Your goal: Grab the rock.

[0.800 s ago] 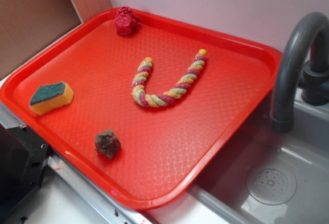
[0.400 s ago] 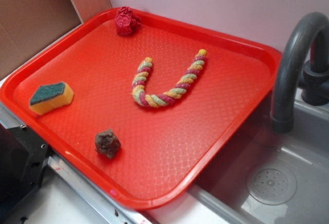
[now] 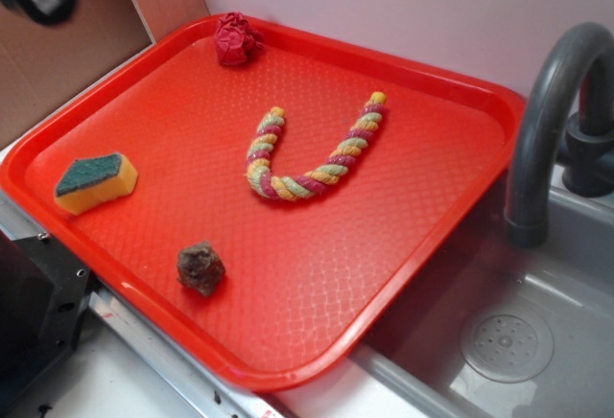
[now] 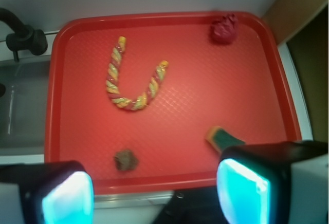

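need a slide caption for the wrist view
Open gripper high above the red tray; rock lies untouched near its front edge.

One rock (image 3: 200, 268), one sponge (image 3: 94, 181), one rope (image 3: 310, 150), one cloth ball (image 3: 235, 39), one tray (image 3: 403, 236).

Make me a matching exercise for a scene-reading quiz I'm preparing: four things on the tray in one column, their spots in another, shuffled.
Things:
1. rock
2. sponge
3. red cloth ball
4. rope

Places, as the exterior view shows the tray:
A. far corner, by the rim
B. middle, bent in a U
C. near edge, alone
D. left side, close to the rim

Pairs: 1-C, 2-D, 3-A, 4-B
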`<state>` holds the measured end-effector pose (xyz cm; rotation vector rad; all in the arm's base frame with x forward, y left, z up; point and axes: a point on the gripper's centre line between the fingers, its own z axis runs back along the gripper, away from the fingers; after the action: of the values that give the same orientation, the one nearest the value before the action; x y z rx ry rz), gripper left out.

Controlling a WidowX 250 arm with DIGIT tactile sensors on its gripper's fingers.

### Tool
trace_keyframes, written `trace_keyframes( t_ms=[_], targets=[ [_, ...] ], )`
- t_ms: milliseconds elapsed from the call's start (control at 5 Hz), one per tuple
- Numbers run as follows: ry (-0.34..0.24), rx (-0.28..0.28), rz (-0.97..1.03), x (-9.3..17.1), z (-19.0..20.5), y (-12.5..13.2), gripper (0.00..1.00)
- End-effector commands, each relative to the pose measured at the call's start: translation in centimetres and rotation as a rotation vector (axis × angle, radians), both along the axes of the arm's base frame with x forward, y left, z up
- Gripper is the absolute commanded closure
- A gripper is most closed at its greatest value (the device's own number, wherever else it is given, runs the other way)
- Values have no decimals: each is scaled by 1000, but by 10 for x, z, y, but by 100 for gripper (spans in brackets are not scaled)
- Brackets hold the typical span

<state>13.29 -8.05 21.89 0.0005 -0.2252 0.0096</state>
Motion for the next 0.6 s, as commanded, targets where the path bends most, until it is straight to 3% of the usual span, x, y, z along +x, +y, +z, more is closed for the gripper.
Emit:
trace_keyframes(
  t_ms=[0, 400],
  targets=[
    [29, -16, -26, 17, -20, -42, 0],
    [115, -78, 43, 20, -65, -32, 0]
  ],
)
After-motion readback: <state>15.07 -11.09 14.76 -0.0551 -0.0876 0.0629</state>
